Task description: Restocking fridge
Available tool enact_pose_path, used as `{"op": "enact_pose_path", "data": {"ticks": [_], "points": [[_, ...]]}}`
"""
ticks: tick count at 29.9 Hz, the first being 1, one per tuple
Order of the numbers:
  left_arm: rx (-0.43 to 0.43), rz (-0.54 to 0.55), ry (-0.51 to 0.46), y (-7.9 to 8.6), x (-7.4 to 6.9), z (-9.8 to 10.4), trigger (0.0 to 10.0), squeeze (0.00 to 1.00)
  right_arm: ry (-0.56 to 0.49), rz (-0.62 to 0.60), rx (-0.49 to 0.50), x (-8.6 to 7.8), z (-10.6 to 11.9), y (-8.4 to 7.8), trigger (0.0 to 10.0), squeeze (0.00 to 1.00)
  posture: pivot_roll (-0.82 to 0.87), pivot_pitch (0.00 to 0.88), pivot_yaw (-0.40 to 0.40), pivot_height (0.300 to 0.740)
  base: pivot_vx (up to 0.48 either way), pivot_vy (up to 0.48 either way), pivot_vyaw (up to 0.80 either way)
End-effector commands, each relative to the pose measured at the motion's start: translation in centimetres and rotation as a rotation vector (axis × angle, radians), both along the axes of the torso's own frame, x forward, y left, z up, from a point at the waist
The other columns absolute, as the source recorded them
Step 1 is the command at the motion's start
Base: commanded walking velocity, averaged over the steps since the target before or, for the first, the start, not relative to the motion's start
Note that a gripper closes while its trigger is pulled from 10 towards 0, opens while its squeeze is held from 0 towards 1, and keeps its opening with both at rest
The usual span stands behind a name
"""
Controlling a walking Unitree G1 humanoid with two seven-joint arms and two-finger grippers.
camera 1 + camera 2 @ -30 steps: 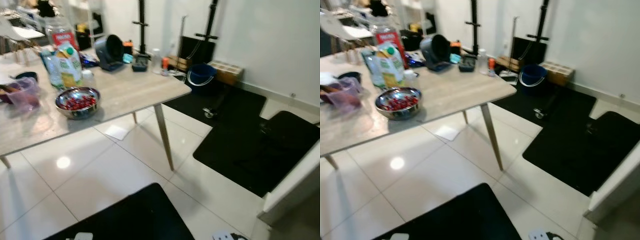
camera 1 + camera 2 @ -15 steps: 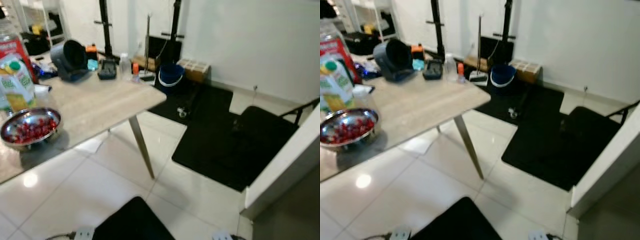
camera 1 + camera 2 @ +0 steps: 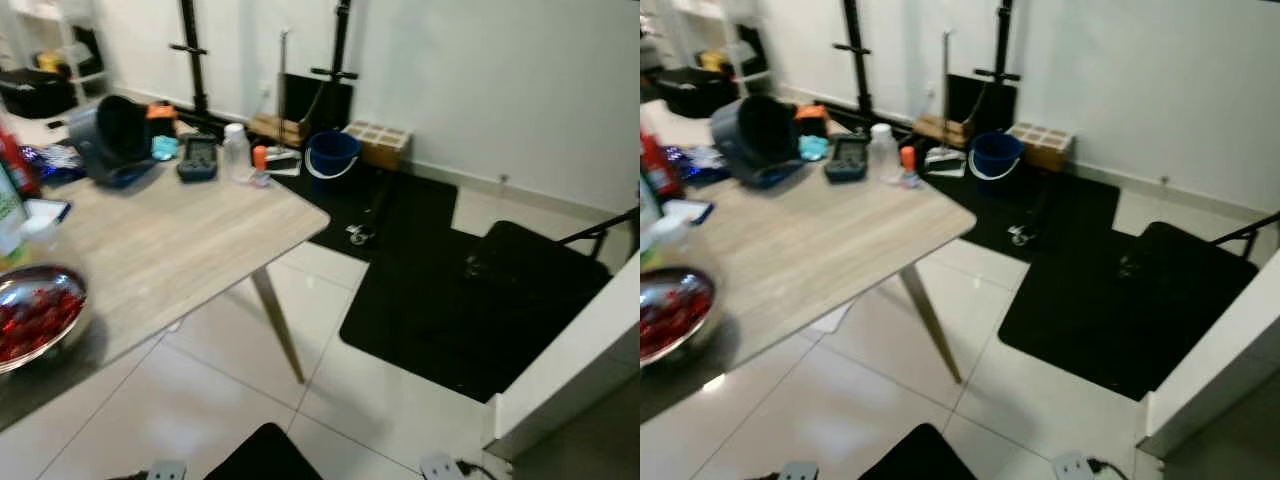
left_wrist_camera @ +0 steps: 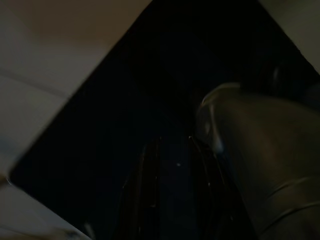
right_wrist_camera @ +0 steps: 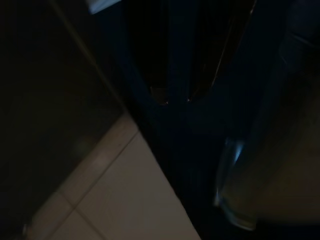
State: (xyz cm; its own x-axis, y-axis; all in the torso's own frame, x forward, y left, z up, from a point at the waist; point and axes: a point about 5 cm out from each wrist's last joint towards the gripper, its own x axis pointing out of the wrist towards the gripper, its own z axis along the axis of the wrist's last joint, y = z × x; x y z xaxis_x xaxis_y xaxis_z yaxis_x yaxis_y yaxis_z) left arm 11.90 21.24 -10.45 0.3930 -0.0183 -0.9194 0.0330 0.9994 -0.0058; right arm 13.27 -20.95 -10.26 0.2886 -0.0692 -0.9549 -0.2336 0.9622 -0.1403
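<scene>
Two eye views give me the counter (image 3: 190,235) with the cherry bowl (image 3: 668,312) at its near left; each dim wrist view shows my left claw (image 4: 172,150) and right claw (image 5: 175,97) nearly closed, empty, so next I judge I must fetch stock.

We see the bowl (image 3: 30,325) of red fruit cut off by the picture's left edge, and the table (image 3: 170,250) runs out of view there too. The carton (image 3: 8,215) beside it shows as a sliver, its label unreadable. Small things near the table's far corner include a clear bottle and an orange-capped one. Both wrist views are very dark; the left gripper (image 4: 175,150) and right gripper (image 5: 175,97) are dim shapes.
</scene>
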Motion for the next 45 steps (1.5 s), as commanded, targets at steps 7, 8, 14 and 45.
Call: {"op": "enact_pose_path", "data": {"ticks": [7,8,14,45], "points": [[-0.029,-0.010,0.005,-1.0,-0.1,-0.2,10.0,0.00,-0.008,0.002,-0.013,0.2,0.1,-0.3,10.0,0.00,0.03,0.000,0.005,0.740,0.327,0.000,-0.11],[-0.032,-0.014,0.006,-1.2,-0.2,-0.2,10.0,0.00,-0.006,0.002,-0.012,0.1,0.1,-0.3,10.0,0.00,0.03,0.000,0.007,0.740,0.330,0.000,0.00],[-0.036,-0.018,0.008,-1.3,-0.2,-0.3,10.0,0.00,-0.005,-0.001,-0.009,0.0,0.0,-0.2,10.0,0.00,0.03,0.000,0.007,0.740,0.330,0.000,0.00],[-0.127,-0.058,0.015,-2.4,-0.6,-0.4,10.0,0.00,0.006,0.017,-0.019,-0.2,0.0,-0.3,10.0,0.00,0.04,0.000,0.000,0.740,0.073,-0.083,-0.23]]}}
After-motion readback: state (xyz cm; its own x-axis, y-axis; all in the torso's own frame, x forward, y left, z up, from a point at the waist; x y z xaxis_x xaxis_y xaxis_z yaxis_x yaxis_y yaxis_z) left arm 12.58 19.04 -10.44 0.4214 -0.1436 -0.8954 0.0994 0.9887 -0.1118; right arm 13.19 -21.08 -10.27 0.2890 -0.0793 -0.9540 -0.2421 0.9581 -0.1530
